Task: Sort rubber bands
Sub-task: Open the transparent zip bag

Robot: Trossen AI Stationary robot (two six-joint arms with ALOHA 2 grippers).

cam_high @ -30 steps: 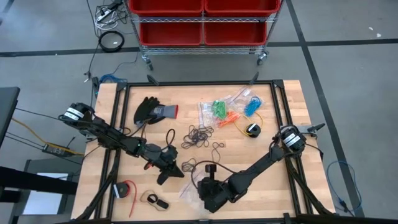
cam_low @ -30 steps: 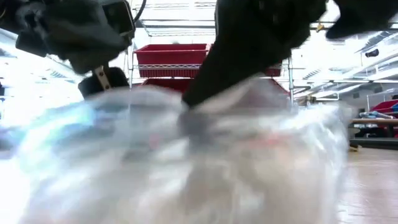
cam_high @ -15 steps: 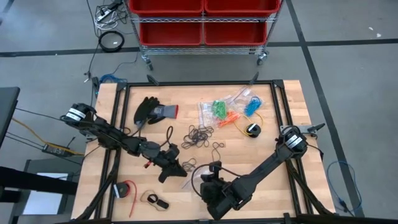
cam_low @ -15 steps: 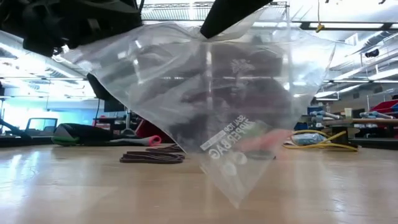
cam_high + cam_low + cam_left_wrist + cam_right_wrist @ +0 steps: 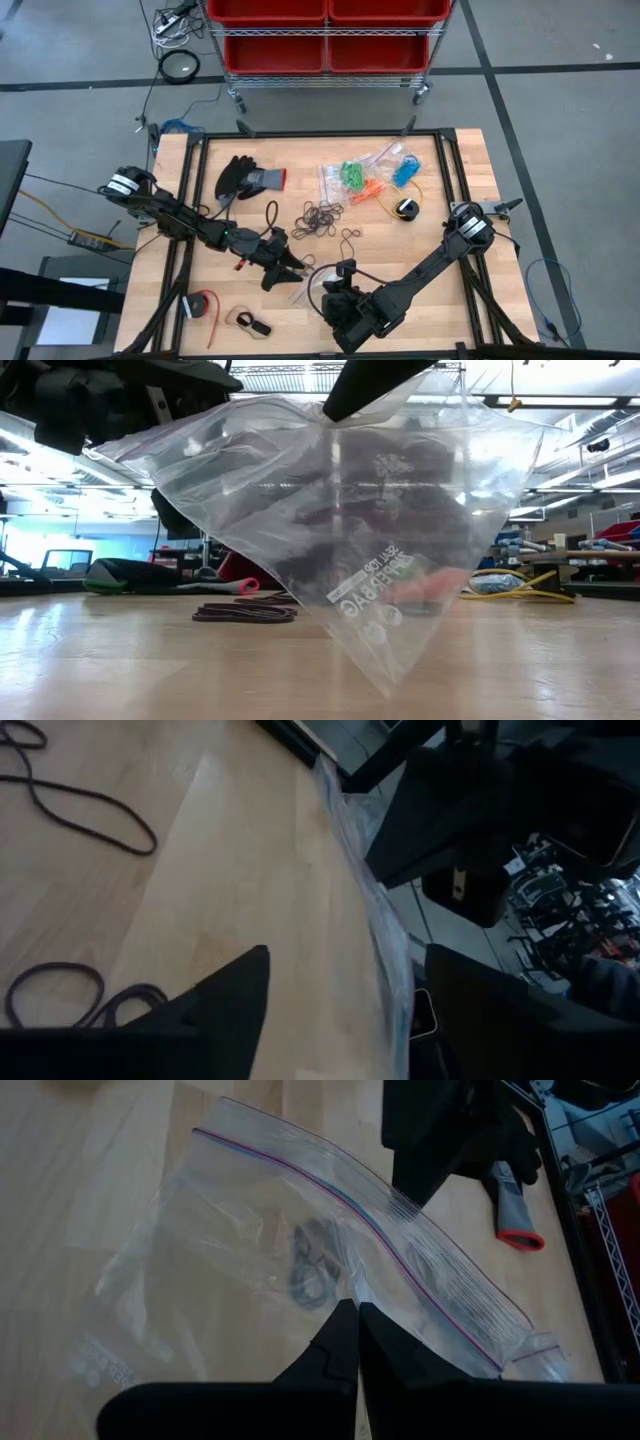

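An empty clear zip bag hangs at the table's near middle. My right gripper is shut on the bag's top. My left gripper is open, one finger on each side of the bag's zip edge, and seems not to touch it. Loose black rubber bands lie on the table in mid-field. Green, orange and blue bands lie in clear bags at the far right. My right gripper pinches the bag's wall just under the zip strip, about midway along the opening; one layer or two, I cannot tell. The fingers slant down at it from the table's near right. The bag hangs below them, its lower corner close to the tabletop.
A black glove lies at the far left. A yellow cable with a black part lies at the right, and a red roll and a small loop at the near left. A cart of red bins stands beyond the far edge.
My right gripper has risen with the bag, which lay low and crumpled and now hangs spread out below the fingers. My left gripper has opened beside the bag's zip edge and has kept its place.
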